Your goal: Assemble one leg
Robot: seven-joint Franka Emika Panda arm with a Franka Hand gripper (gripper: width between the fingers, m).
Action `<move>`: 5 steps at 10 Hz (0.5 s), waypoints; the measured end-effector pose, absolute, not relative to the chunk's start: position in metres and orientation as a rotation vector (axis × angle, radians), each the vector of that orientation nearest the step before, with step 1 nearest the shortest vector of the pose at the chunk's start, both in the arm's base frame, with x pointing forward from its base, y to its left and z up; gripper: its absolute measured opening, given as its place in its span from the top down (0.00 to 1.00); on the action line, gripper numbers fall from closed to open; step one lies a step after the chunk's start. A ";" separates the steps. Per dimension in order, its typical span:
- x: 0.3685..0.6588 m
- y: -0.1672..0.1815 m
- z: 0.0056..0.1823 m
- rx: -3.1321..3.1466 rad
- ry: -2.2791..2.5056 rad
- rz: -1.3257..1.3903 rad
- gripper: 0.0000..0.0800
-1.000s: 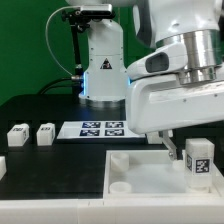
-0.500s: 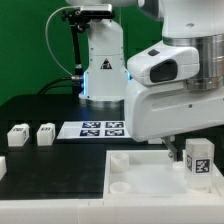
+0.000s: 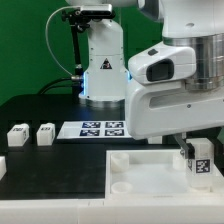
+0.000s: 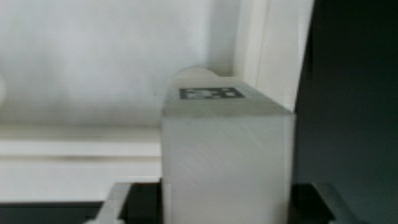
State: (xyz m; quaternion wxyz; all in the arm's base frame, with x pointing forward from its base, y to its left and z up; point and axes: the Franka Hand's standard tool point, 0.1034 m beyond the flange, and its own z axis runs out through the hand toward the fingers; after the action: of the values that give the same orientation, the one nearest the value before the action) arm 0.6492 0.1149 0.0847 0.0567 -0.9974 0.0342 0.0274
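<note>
My gripper (image 3: 193, 147) is shut on a leg (image 3: 200, 161), a small white block with a black-and-white tag, held upright over the right end of the large white tray (image 3: 150, 168). I cannot tell whether the leg touches the tray. In the wrist view the leg (image 4: 222, 150) fills the middle between the dark fingers (image 4: 137, 204), with its tag on the far face and the tray (image 4: 107, 60) behind it. My gripper (image 4: 222, 206) grips its near end.
Two more legs (image 3: 17, 134) (image 3: 45, 133) stand on the black table at the exterior view's left, and another (image 3: 2, 165) shows at the left edge. The marker board (image 3: 103, 128) lies behind the tray. A round socket (image 3: 120, 186) shows at the tray's near left corner.
The wrist and arm housing have turned a little above the tray. The leg is now held at almost the same spot over the tray's right end.
</note>
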 end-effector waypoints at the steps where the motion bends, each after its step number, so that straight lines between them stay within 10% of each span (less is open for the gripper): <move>1: 0.650 0.114 0.084 -3.016 0.299 0.087 0.63; 5: 0.649 0.102 0.082 -2.639 1.429 0.108 0.63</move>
State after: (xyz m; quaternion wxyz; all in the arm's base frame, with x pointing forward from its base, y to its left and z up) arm 0.6494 0.1016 0.0824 0.0694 -0.8767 0.4746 0.0358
